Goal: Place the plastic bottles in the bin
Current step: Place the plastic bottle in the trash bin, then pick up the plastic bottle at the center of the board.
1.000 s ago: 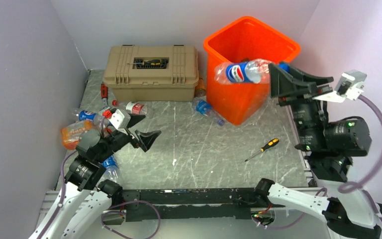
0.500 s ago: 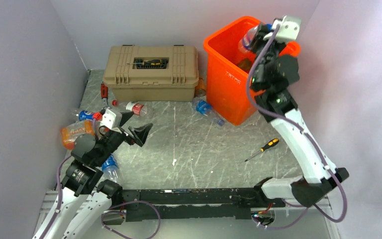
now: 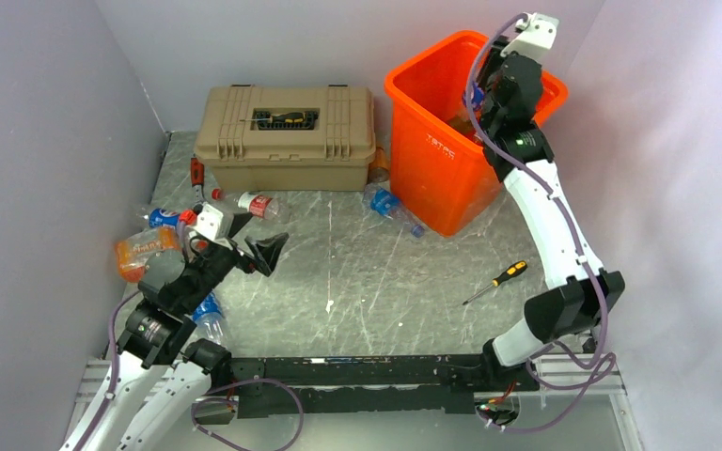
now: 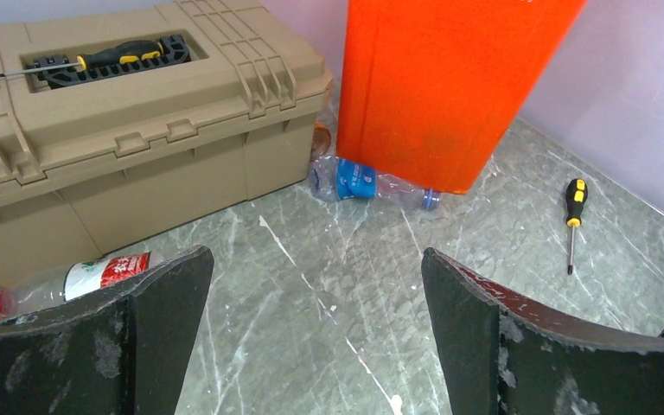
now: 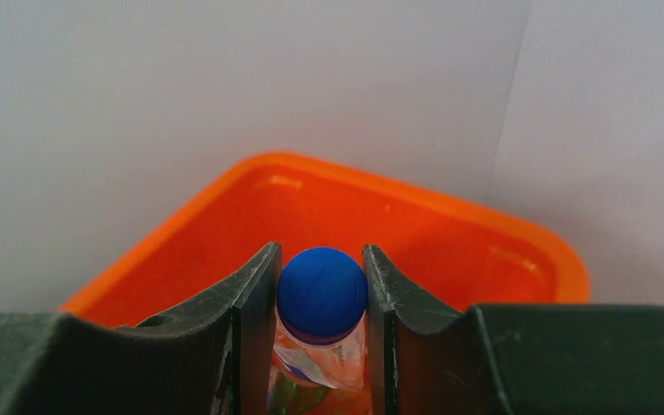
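Grey marbled table (image 3: 367, 272) (lilac walls (image 3: 38, 141)); left fingers (image 4: 138, 328) gape empty, right fingers (image 5: 246, 346) pinch blue-capped bottle (image 5: 322, 294), seemingly above bin (image 5: 519, 235).

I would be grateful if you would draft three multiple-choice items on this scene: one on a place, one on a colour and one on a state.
1. Where does the clear plastic bottle with the blue label lie?
A. Upright on the rim of the bin
B. On the table at the foot of the tall orange plastic bin
C. Inside that bin

2. What colour is the cap of the clear bottle that the right gripper holds?
A. Red
B. White
C. Blue

3. How does the left gripper stand?
A. Open, holding nothing
B. Shut on a bottle
C. Shut on nothing

Answers:
1 B: it lies on its side by the bin's base.
2 C: the right wrist view shows a blue cap between the jaws.
3 A: its jaws stand wide apart with nothing between them.
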Robot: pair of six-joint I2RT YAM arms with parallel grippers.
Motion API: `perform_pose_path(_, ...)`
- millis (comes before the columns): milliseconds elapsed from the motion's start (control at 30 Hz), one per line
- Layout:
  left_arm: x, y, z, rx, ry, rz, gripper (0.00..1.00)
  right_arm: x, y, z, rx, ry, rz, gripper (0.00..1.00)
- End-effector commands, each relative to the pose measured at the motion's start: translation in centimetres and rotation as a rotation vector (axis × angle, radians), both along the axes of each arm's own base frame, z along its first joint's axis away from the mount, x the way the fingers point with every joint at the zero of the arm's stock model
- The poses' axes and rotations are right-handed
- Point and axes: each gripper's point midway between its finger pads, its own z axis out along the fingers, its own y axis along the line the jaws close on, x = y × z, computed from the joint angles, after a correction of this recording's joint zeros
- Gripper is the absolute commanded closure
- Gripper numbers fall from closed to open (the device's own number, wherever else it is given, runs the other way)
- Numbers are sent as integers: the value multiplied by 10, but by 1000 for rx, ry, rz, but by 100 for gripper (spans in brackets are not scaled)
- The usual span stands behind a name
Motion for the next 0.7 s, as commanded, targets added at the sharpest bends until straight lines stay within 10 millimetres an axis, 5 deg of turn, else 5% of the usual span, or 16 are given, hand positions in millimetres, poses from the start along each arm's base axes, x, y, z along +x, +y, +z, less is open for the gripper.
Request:
perform_pose_path(0,-4,-1,25,-29,-50,-15,4,12,20,-28,34,95,105,36)
perform_pose_path(33,-4,-1,25,-29,-49,-17,3,12,20,-28,45,99,106,10)
perform_pose_path(67,-4,-1,25,-28,-48,-18,3,12,22,-28,57,100,113,1)
perform_pose_path(233,-2,1,24,-28,-42,1,3,-8,29,4,110,23,184,0)
perform_pose_path(367,2,3,20,-23,-22,24,2,-45,47,46,141,-81,281,0)
perform_pose_path(500,11,9,13,-16,17,82,2,-102,86,82,122,-179,469,0)
perform_pose_path(667,35,30,-13,24,131,254,3,-181,159,71,68,-219,856,3)
